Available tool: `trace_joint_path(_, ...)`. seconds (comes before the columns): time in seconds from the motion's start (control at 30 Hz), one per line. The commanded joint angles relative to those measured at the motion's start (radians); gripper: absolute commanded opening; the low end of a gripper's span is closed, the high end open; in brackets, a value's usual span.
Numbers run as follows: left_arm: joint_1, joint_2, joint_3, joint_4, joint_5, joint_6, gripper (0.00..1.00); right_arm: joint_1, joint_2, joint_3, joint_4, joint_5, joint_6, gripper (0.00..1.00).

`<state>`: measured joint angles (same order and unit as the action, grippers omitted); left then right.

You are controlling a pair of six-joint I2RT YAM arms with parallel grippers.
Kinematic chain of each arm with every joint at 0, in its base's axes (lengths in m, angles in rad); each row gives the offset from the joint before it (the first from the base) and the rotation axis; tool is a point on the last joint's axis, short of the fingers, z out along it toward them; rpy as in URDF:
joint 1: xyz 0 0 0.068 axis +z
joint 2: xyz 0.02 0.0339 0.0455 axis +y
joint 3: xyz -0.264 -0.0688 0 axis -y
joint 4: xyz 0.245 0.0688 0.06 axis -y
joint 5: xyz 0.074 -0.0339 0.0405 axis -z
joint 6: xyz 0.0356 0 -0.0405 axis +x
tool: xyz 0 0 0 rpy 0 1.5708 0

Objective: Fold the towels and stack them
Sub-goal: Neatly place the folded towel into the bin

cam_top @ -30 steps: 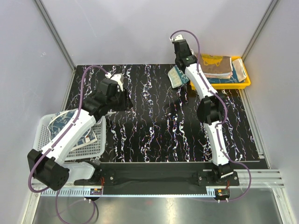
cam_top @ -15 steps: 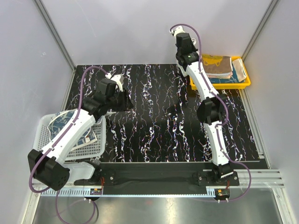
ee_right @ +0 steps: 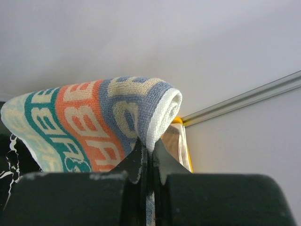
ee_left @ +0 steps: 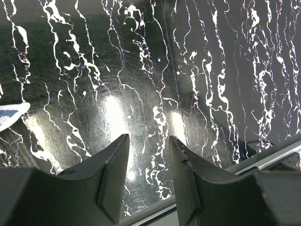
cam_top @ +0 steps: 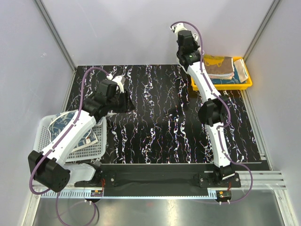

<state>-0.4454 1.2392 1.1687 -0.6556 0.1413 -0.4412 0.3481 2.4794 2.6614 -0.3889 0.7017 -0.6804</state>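
My right gripper (ee_right: 149,148) is shut on a folded towel with teal, red and blue lettered stripes (ee_right: 94,120) and holds it up in the air. In the top view this gripper (cam_top: 185,61) is at the far side of the table, just left of the yellow tray (cam_top: 245,85), and the arm hides the towel. A brown towel with yellow lettering (cam_top: 217,62) tops the stack in the tray. My left gripper (ee_left: 148,141) is open and empty, well above the black marbled mat (cam_top: 160,127); in the top view it (cam_top: 128,102) is left of centre.
A white mesh basket (cam_top: 44,141) at the near left holds a navy white-patterned towel (cam_top: 62,121). A corner of pale cloth (ee_left: 10,114) shows at the left edge of the left wrist view. Grey walls close in the back and sides.
My right gripper has lifted the striped towel up and back toward the tray; the towel, first visible beside the arm, is now hidden under it. The left arm has barely moved.
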Motion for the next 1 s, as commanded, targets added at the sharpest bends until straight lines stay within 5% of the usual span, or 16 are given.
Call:
trace_joint_path(0.0, 0.005, -0.007, -0.004, 0.048, 0.037, 0.012, 0.44, 0.014, -0.122, 0.043, 0.079, 0.045, -0.031, 0.0)
trace_joint_path(0.53, 0.005, 0.002, -0.012, 0.057, 0.058, 0.004, 0.43, -0.007, -0.185, -0.017, 0.11, 0.058, -0.047, 0.0)
trace_joint_path(0.77, 0.007, 0.023, -0.017, 0.059, 0.061, 0.004, 0.43, -0.134, -0.175, -0.055, 0.025, -0.034, 0.117, 0.0)
trace_joint_path(0.97, 0.005, 0.049, -0.02, 0.057, 0.055, 0.007, 0.43, -0.323, -0.091, -0.08, -0.005, -0.282, 0.368, 0.02)
